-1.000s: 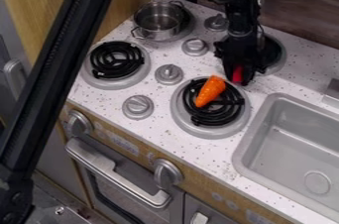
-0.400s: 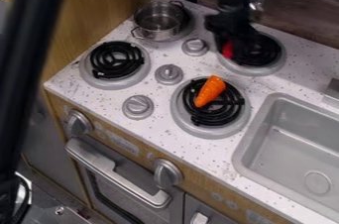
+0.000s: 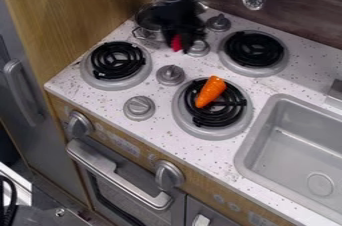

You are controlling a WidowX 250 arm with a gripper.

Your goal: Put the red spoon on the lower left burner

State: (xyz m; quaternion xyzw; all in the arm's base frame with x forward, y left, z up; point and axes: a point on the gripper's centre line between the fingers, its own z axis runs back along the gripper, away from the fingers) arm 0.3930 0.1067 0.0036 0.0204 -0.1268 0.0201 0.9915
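The gripper has swung leftward from the upper right burner, grasping the red spoon above the stove near the pot. Four knobs dot the stovetop. The one pot is partly hidden behind the gripper. One carrot occupies the lower right burner.

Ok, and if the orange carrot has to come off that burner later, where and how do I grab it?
I'd come straight down from above and close across the middle of the carrot, side to side. It lies slantwise on the black coils, wide end toward the back wall and tip toward the front; the tapering tip would probably slip more easily.
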